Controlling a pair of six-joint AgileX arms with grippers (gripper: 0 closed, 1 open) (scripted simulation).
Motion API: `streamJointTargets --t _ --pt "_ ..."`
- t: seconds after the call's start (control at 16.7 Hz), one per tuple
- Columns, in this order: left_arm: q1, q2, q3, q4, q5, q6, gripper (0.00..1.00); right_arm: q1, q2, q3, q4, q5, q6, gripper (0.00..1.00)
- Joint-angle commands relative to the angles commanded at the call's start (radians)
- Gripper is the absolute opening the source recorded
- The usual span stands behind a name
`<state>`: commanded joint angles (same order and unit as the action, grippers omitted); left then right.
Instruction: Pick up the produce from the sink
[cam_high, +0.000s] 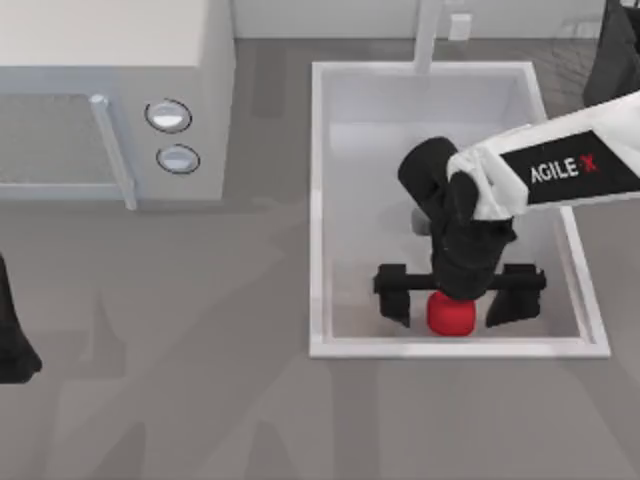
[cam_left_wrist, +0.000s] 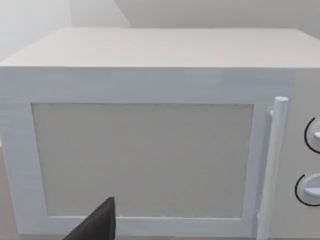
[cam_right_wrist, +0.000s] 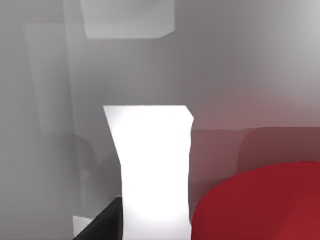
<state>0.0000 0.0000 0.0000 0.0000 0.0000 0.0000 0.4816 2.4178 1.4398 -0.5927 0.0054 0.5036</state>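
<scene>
The produce (cam_high: 451, 314) is a small bright-red rounded blob on the floor of the sink (cam_high: 318, 200), close to its near wall. My right gripper (cam_high: 450, 312) reaches down into the basin and is open. Its two black fingers (cam_high: 394, 292) stand either side of the produce with gaps on both sides. The wrist of that arm hides the top of the red blob. In the right wrist view the produce (cam_right_wrist: 260, 205) sits very close against the pale sink wall. My left arm (cam_high: 14, 345) is parked at the table's left edge.
A white microwave (cam_high: 110, 100) with two round knobs (cam_high: 168, 115) and a bar handle stands at the back left, and its door (cam_left_wrist: 142, 160) faces the left wrist camera. A faucet post (cam_high: 426, 35) rises behind the sink. Grey counter runs along the front.
</scene>
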Motion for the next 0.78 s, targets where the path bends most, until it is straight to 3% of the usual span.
streamJointTargets --t 0.42,0.78 --pt "0.000 0.000 0.000 0.000 0.000 0.000 1.00 0.000 0.000 0.000 0.000 0.000 0.000 0.02" --pt "0.000 0.000 0.000 0.000 0.000 0.000 1.00 0.000 0.000 0.000 0.000 0.000 0.000 0.00"
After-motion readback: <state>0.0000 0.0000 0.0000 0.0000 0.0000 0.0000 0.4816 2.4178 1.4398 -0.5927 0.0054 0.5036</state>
